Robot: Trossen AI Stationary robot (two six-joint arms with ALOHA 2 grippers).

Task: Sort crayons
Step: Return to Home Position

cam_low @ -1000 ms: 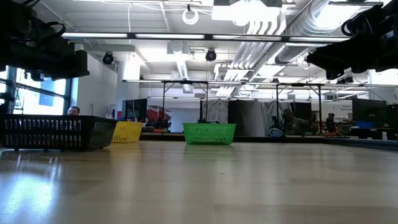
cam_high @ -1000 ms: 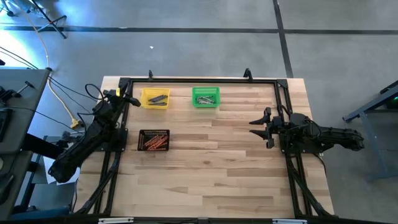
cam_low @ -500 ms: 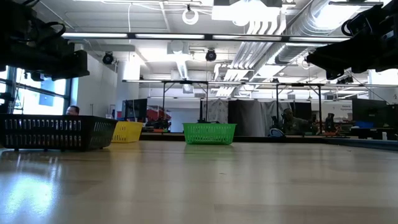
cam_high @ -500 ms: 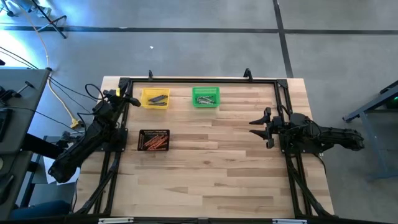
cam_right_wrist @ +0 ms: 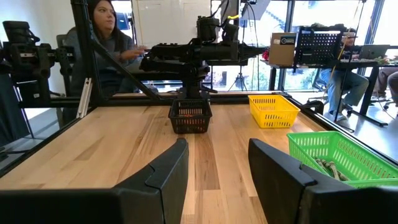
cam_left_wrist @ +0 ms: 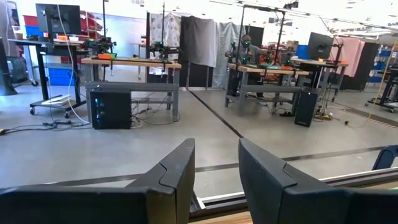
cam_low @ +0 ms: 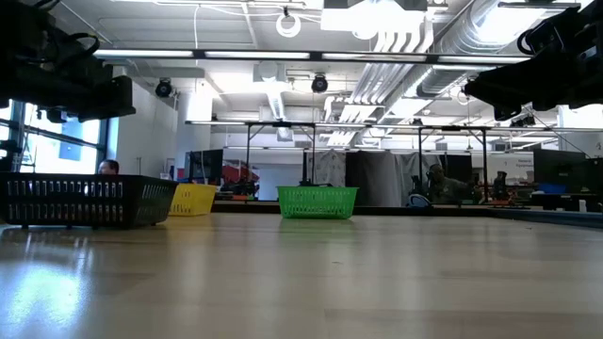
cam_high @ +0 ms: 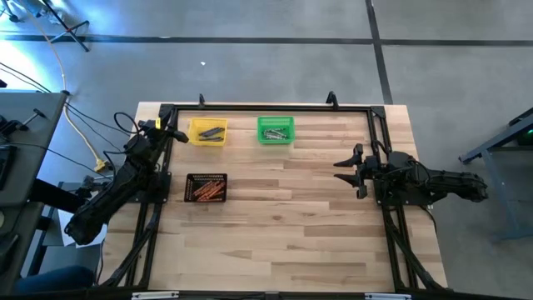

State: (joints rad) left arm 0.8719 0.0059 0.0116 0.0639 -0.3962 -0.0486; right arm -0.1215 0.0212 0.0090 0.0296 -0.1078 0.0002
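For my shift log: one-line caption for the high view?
Crayons in yellow bin, green bin and black bin; left gripper and right gripper open at table sides.

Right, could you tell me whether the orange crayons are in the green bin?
No, the orange crayons lie in the black bin.

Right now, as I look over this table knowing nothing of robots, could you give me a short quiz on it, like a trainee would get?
1. True or false: the orange crayons lie in the green bin.
2. Which bin stands nearest the left gripper? A) yellow bin B) green bin C) black bin
3. Fill in: the right gripper, at the table's right side, holds ___.
Key: 1. False: they lie in the black bin; the green bin holds grey crayons. 2. A. 3. nothing.
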